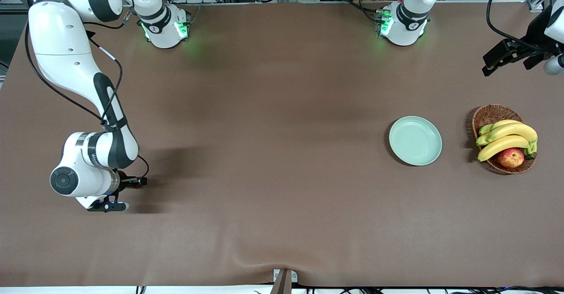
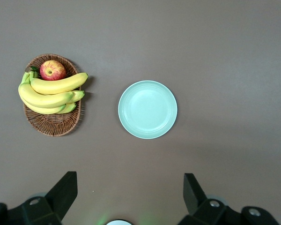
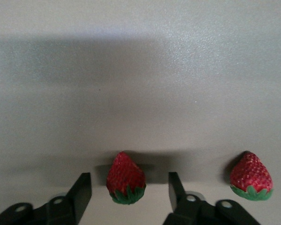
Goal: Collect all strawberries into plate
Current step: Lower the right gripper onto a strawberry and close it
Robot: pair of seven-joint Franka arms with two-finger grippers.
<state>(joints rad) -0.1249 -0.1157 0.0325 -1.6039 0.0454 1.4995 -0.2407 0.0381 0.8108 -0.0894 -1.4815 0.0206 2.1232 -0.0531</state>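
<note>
Pickup of a first strawberry (image 3: 126, 179) is underway near the right arm's front corner, straddled by the right gripper (image 3: 129, 194), wide open, empty; closing is needed.

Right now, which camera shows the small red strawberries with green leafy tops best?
The right wrist view: one small red strawberry with a green leafy top lies between the open right tool's fingers, a second strawberry beside it. The front view hides them under that arm; the left wrist view shows none.
</note>
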